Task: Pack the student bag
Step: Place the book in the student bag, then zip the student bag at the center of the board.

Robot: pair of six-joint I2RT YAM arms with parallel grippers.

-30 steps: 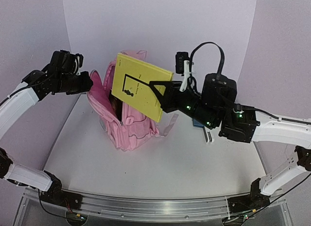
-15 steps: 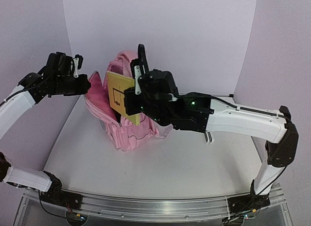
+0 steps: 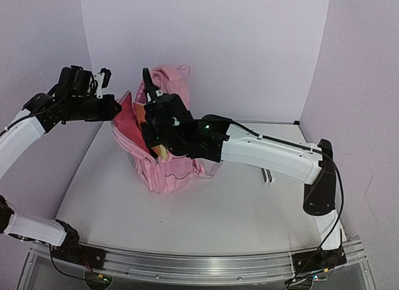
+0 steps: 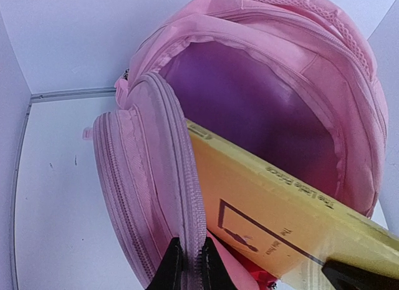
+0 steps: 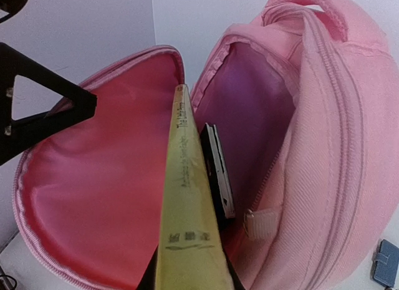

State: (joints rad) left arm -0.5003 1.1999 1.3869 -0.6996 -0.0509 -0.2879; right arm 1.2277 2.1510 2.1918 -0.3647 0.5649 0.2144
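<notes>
While the left gripper [image 3: 116, 108] pinches the flap [image 3: 126, 125] at the left of the top view, we see the bag [image 3: 169, 171] standing left of centre on the table [image 3: 249, 209], its mouth facing the upper left. The right gripper [image 3: 156, 141] reaches in from the right and dips into that mouth, its load mostly hidden by its own body.

In the left wrist view the fingers are narrowed onto the flap's zipped rim at the bottom centre and pull it away from the main body. The yellow book [image 4: 274, 218] crosses the lower right on a slant, one end already inside the opening, and the purple lining fills the upper middle.

In the right wrist view we look straight along the book's spine, which runs up the centre, clamped between the two jaws at the bottom edge. The pink flap lining lies to its left. A dark flat slab [image 5: 218, 171] stands just to its right against the back wall. A small blue thing [image 5: 385, 259] sits outside the bag in the lower right corner.

We judge the book about half inserted. To finish well, we should push it down along its own length and keep it on the flap side of the slab, so it neither rides onto the slab nor catches the zipper. The flap should stay taut and wide. The right grip should open only once the lower edge is seated.
</notes>
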